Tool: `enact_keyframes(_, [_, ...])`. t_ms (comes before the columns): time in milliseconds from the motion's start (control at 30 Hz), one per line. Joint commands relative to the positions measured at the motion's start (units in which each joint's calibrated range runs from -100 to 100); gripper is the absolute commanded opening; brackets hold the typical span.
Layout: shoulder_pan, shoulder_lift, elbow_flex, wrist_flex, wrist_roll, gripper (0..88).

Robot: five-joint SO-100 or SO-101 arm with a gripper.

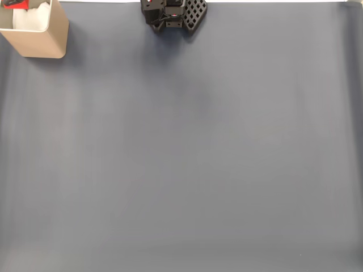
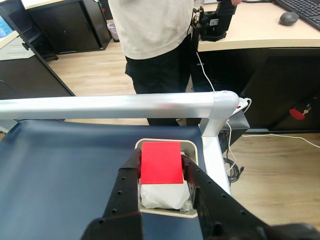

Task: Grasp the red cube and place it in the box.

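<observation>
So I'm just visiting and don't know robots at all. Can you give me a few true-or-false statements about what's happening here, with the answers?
1. The red cube is held between the gripper fingers. True.
2. In the wrist view the cube hangs above the open box. True.
3. The cube is lying on the blue mat in the middle of the table. False: the cube is up in the gripper over the box, not on the mat.
4. The box stands at the bottom right of the fixed view. False: it stands at the top left corner there.
5. A person stands beyond the table's metal rail in the wrist view. True.
</observation>
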Motion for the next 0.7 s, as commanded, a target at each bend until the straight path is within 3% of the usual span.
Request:
enact_keyframes(0, [0.2, -1.0, -0.9, -1.5, -0.2, 0.0])
enact_keyframes(667, [0.6, -2.0, 3.4, -3.2, 0.5, 0.0])
